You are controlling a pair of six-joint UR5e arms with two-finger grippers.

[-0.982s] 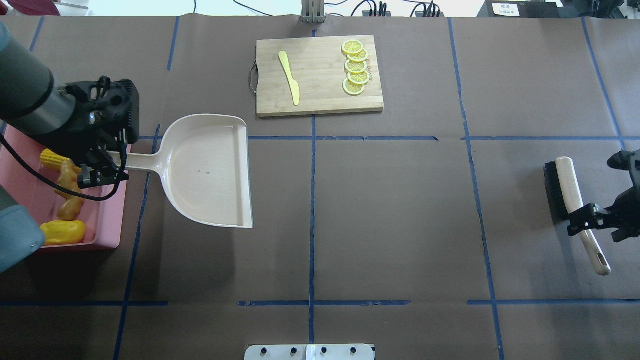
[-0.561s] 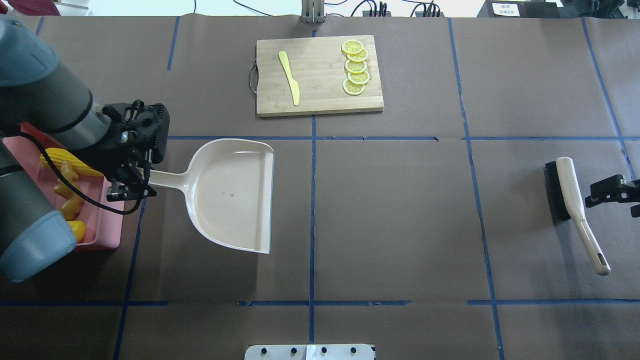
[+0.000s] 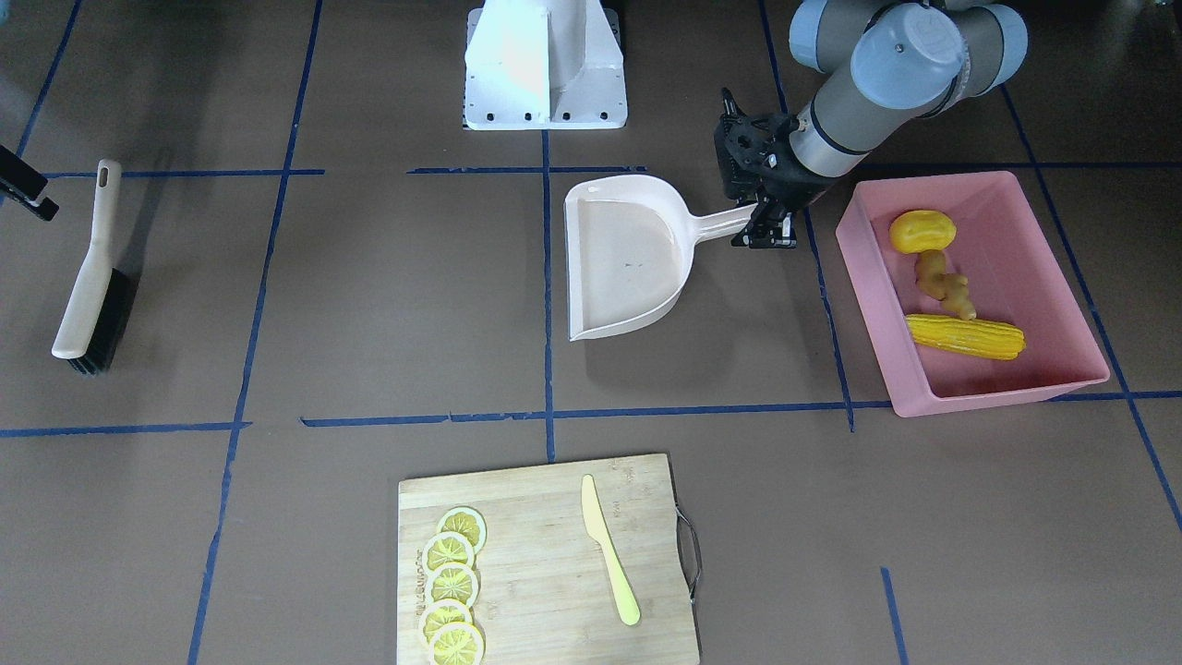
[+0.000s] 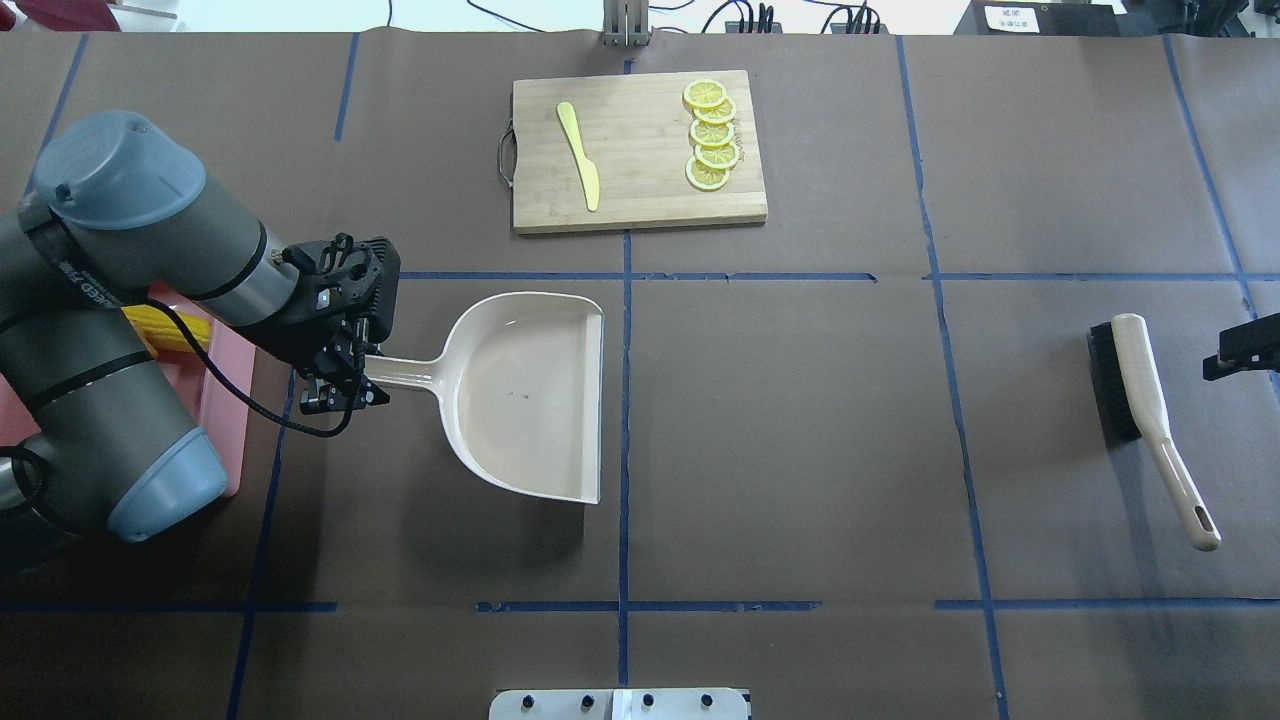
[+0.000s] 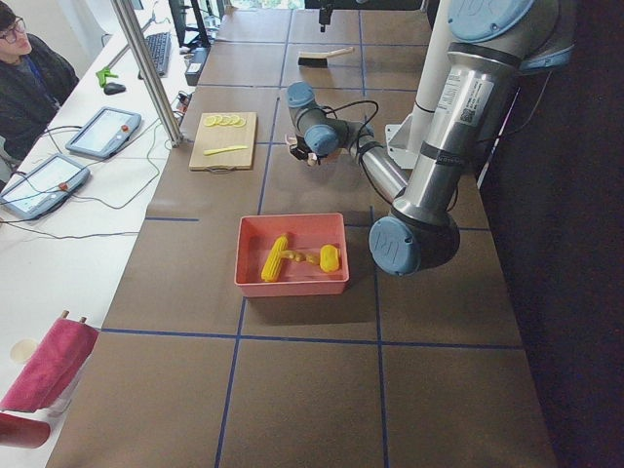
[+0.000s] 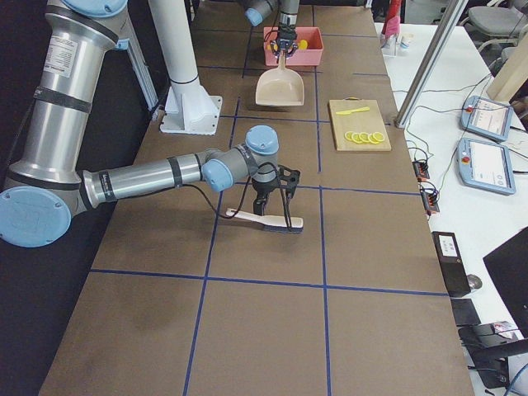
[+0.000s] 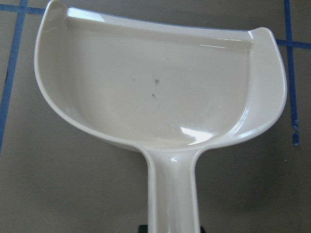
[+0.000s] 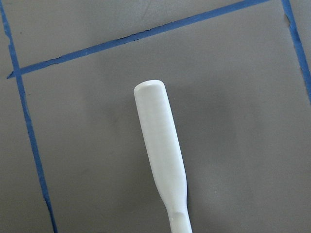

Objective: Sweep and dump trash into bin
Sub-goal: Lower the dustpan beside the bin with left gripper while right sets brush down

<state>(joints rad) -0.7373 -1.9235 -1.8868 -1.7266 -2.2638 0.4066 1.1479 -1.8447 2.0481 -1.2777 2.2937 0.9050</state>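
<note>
The pink bin (image 3: pixel 1007 390) stands at my left end of the table and also shows in the overhead view (image 4: pixel 226 400). In it lie the corn cob (image 3: pixel 965 336), the ginger root (image 3: pixel 940 284) and the potato-like lump (image 3: pixel 922 231). My left gripper (image 4: pixel 345 385) is shut on the handle of the beige dustpan (image 4: pixel 530 400), which is empty and held well above the table, right of the bin. My right gripper (image 6: pixel 272 202) hangs above the brush (image 4: pixel 1135 385), fingers apart, holding nothing.
A wooden cutting board (image 4: pixel 640 195) at the far middle carries lemon slices (image 4: pixel 710 135) and a pale yellow knife (image 4: pixel 579 155). The brush lies on the table at the right end. The robot's white base (image 3: pixel 545 65) stands at the near edge.
My left gripper has carried the dustpan to the right, away from the bin toward the table's middle. My right gripper has pulled back from the brush handle toward the right edge.
</note>
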